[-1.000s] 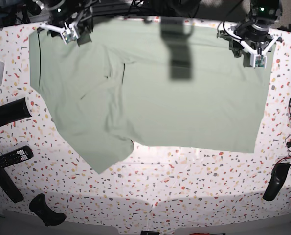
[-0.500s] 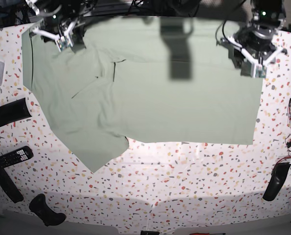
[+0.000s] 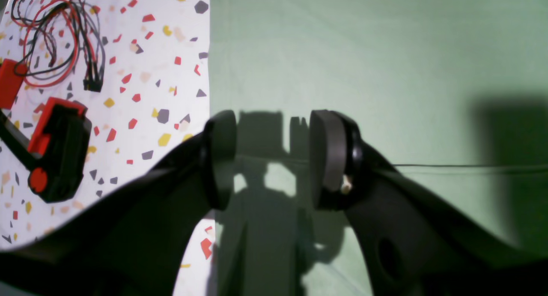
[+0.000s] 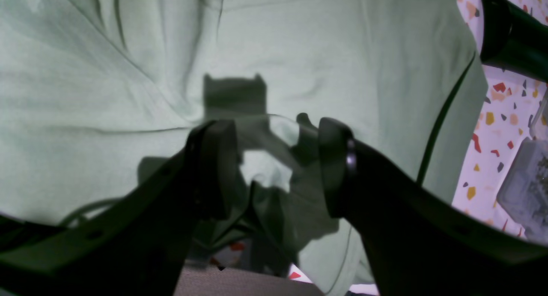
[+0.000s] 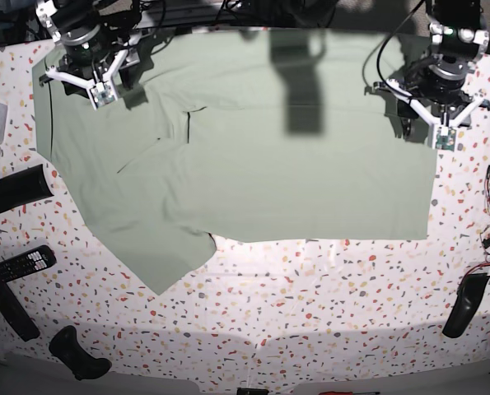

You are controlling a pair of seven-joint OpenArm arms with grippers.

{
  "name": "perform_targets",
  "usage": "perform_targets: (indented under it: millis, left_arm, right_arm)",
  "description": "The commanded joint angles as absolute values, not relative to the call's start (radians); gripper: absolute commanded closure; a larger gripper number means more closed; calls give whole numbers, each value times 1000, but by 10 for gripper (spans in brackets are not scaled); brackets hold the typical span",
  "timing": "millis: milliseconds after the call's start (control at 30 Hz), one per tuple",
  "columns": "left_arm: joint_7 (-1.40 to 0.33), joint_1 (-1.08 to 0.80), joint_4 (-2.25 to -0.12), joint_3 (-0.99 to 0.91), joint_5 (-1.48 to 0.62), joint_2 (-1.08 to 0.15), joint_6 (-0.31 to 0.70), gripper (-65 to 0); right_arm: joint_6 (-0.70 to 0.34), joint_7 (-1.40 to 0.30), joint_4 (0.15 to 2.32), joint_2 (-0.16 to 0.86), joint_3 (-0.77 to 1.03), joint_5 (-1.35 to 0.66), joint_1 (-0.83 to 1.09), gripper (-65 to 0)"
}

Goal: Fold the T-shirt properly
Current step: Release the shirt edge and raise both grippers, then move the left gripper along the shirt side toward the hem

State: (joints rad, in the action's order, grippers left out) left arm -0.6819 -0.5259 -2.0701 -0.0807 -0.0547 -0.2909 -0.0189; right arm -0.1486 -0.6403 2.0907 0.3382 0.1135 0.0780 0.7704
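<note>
Base cam: high overhead, wide, whole table (image 5: 310, 280). Left wrist cam: close behind the left gripper (image 3: 272, 159), facing down onto T-shirt (image 3: 385, 64) edge. Right wrist cam: same setup behind the right gripper (image 4: 278, 163). All three views share the shirt.

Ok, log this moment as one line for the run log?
shirt: spread on table, far side folded in | left gripper: open above hem-side edge | right gripper: open above sleeve side | fold: started

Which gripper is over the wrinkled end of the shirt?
The right gripper, on the base view's left: the T-shirt under it is creased near the sleeve. The left gripper hangs over flat fabric by the straight edge.
</note>
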Motion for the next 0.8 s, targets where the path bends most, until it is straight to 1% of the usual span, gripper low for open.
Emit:
perform_targets:
  millis: [0, 167, 333, 600, 700, 767]
  left_arm:
    - [-666, -527, -2091, -85, -52, -297, -23, -249]
    - [-643, -526, -2091, -85, -52, -297, -23, -249]
    - [-526, -526, -2090, -85, -52, -297, -23, -249]
    - [-518, -526, -2090, -85, -52, -297, -23, -249]
    - [-517, -526, -2090, -85, -52, -297, -23, -249]
    - [-517, -526, -2090, -85, -52, -297, -23, -249]
  right_arm:
    - [-141, -622, 2117, 346, 118, 76, 776, -297]
    - [-141, -608, 2117, 346, 118, 82, 775, -297]
    - [-140, -600, 2117, 341, 118, 186, 724, -297]
    - [-138, -626, 2117, 341, 118, 198, 659, -297]
    - [-138, -624, 2117, 341, 118, 198, 659, -297]
    - [-138, -593, 2117, 340, 118, 195, 659, -297]
